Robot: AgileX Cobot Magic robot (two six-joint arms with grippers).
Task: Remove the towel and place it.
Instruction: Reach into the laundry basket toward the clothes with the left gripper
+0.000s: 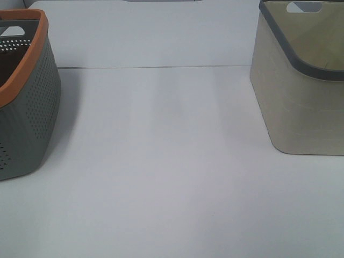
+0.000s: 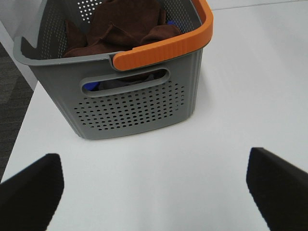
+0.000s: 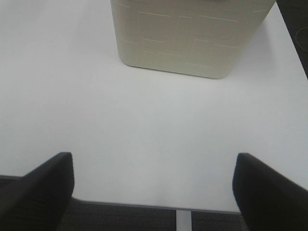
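The towel (image 2: 122, 24) is located inside the grey perforated basket (image 2: 130, 110), which is fitted with an orange rim. The cloth is dark reddish-brown, with a plush, matt pile. It is bunched into loose folds, and its upper folds are heaped to about rim height. A blue cloth (image 2: 90, 86) is visible beneath it through the handle slot of the basket wall. The basket is set on the white table (image 1: 161, 161), well apart from the beige basket (image 1: 301, 107) with the grey rim on the opposite side.

The left gripper (image 2: 154, 187) is released, with its jaws spread wide above bare table in front of the grey basket; nothing is held. The right gripper (image 3: 154, 187) is likewise released and empty, positioned near the table edge facing the beige basket.
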